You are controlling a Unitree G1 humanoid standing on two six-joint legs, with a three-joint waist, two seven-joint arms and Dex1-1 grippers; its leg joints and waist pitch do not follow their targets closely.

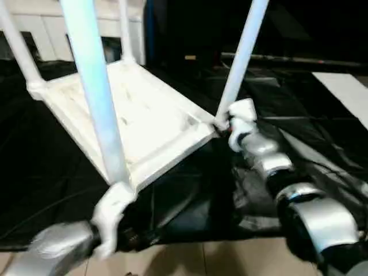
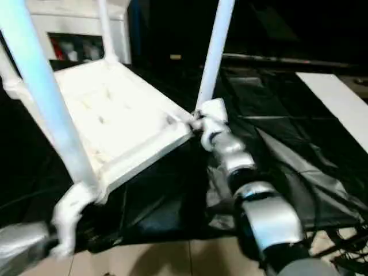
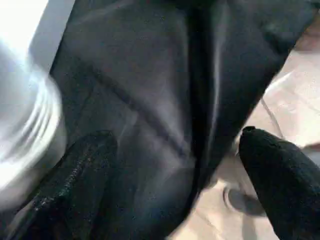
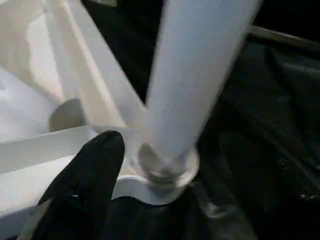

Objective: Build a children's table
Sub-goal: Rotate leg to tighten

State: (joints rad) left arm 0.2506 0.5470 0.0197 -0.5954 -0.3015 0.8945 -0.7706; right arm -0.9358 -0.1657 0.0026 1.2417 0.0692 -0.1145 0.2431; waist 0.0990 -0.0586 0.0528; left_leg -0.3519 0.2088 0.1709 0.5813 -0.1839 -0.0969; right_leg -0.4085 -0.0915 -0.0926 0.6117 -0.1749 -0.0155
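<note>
On the black sheet (image 1: 52, 172), the tabletop (image 1: 144, 121) lies underside up, four legs socketed. Left gripper (image 3: 175, 175) gapes empty; right gripper (image 4: 150, 165) flanks a leg (image 1: 241, 57), grasp unclear. Keep the corner steady.
</note>
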